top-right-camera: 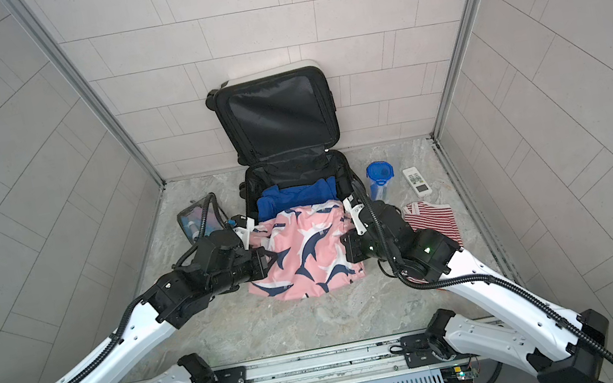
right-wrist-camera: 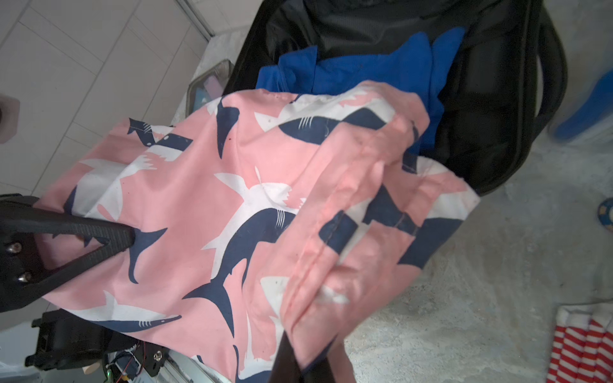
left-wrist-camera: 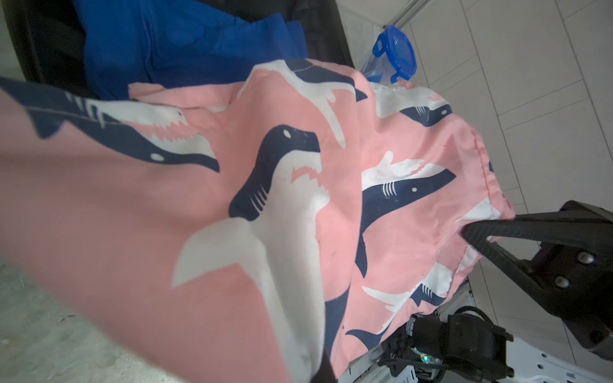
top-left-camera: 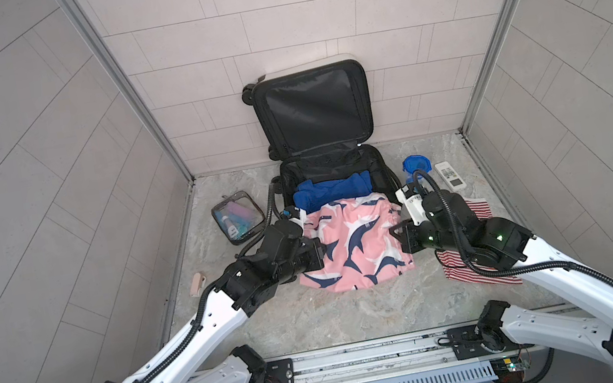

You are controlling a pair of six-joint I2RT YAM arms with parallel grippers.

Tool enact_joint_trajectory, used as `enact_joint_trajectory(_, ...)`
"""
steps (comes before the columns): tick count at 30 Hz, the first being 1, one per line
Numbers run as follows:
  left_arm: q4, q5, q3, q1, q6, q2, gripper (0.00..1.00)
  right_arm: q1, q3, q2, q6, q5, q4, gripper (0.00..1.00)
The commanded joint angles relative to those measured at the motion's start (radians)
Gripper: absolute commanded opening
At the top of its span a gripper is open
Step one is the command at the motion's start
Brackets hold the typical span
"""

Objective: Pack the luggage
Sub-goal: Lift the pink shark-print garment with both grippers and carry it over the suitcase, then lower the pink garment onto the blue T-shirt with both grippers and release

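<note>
Shorts (top-left-camera: 351, 244), pink with sharks, stretch between both tools at the open luggage's (top-left-camera: 315, 115) front. Left tool (right-wrist-camera: 131, 237) and right tool (left-wrist-camera: 466, 232) each clamp an edge.

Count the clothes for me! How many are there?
3. The blue one lies in the luggage. The pink shark one is pinched by the left gripper and right gripper. The red-striped one lies on the table, at the right. More may hide underneath.

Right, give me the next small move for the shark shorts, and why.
Probably carry the shorts farther over the suitcase: left gripper and right gripper are shut on its opposite edges, yet most of it hangs outside the near rim.
</note>
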Motion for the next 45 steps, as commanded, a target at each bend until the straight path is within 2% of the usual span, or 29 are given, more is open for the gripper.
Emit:
enact_joint_trajectory(1, 0.025, -0.081, 0.097, -0.002, 0.08, 0.043, 0.0, -0.033, 0.074, 0.037, -0.038, 0.021, 0.016, 0.0)
enact_joint_trajectory(8, -0.073, -0.127, 0.374, 0.017, 0.237, 0.233, 0.0, -0.13, 0.224, 0.178, -0.068, -0.022, 0.059, 0.0)
enact_joint_trajectory(13, -0.107, -0.097, 0.546, 0.075, 0.312, 0.369, 0.0, -0.183, 0.349, 0.3, -0.1, -0.047, 0.055, 0.0)
enact_joint_trajectory(19, -0.102, -0.024, 0.663, 0.166, 0.354, 0.498, 0.0, -0.246, 0.466, 0.433, -0.104, -0.086, 0.076, 0.0)
enact_joint_trajectory(27, -0.062, 0.067, 0.728, 0.258, 0.371, 0.638, 0.0, -0.302, 0.605, 0.617, -0.101, -0.132, 0.07, 0.0)
enact_joint_trajectory(33, -0.026, 0.113, 0.74, 0.306, 0.374, 0.734, 0.0, -0.326, 0.707, 0.758, -0.123, -0.167, -0.006, 0.0)
enact_joint_trajectory(45, 0.019, 0.127, 0.695, 0.369, 0.393, 0.869, 0.0, -0.367, 0.724, 0.921, -0.159, -0.171, -0.022, 0.0)
